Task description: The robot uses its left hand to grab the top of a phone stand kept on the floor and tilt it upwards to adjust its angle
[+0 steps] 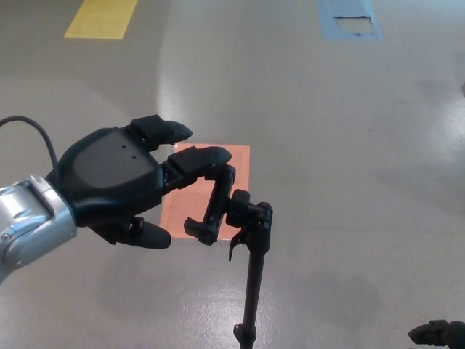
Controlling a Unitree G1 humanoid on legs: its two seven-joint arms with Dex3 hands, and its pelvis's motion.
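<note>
A black phone stand (251, 240) rises from the floor at lower centre, its thin pole topped by an empty clamp holder (215, 206) tilted to the left. My left hand (123, 182) comes in from the left, open, fingers spread. Its upper fingers (203, 158) reach over the top end of the clamp, and the thumb (149, 235) hangs below and left of it. Whether the fingers touch the clamp I cannot tell. Only the tip of my right hand (436, 333) shows at the bottom right corner.
An orange rectangle (196, 200) is marked on the grey floor behind the stand. A yellow patch (102, 17) lies at the top left and a blue one (350, 19) at the top right.
</note>
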